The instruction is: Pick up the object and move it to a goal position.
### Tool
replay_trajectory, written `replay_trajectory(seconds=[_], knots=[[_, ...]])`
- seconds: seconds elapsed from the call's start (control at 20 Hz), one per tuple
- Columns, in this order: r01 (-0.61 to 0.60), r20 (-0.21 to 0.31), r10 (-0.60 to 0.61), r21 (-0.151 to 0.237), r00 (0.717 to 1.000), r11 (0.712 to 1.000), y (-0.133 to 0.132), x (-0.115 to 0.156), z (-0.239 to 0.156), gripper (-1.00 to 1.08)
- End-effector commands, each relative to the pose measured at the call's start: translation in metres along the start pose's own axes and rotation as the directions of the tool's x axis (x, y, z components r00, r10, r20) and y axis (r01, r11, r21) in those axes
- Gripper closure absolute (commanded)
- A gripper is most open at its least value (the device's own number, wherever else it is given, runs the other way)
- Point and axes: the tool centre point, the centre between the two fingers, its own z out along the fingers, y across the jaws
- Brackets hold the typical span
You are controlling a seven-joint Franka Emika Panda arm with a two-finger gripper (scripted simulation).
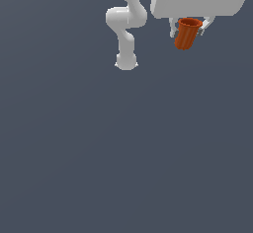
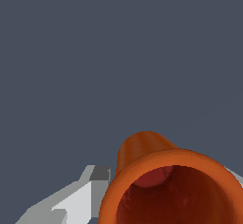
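In the exterior view the white gripper (image 1: 188,28) hangs near the top of the frame, toward that view's right, its two fingers clamped on the rim end of the orange-red cup (image 1: 187,34), which tilts slightly with its narrow base hanging free, so it looks carried in the air toward a goal that no marker shows. In the wrist view the cup (image 2: 156,171) fills the lower part, its open mouth facing the camera, with one finger (image 2: 76,199) pressed beside its rim, a grip near the wide end that probably keeps the tapered body from slipping out
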Motion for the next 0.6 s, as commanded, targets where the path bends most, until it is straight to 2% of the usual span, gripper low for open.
replay_trajectory(seconds=[0.0, 0.55], knots=[[-0.001, 0.001, 0.001, 0.000, 1.000, 1.000, -0.007, -0.003, -0.015, 1.08], [-0.001, 0.001, 0.001, 0.001, 1.000, 1.000, -0.018, -0.006, -0.040, 1.08]])
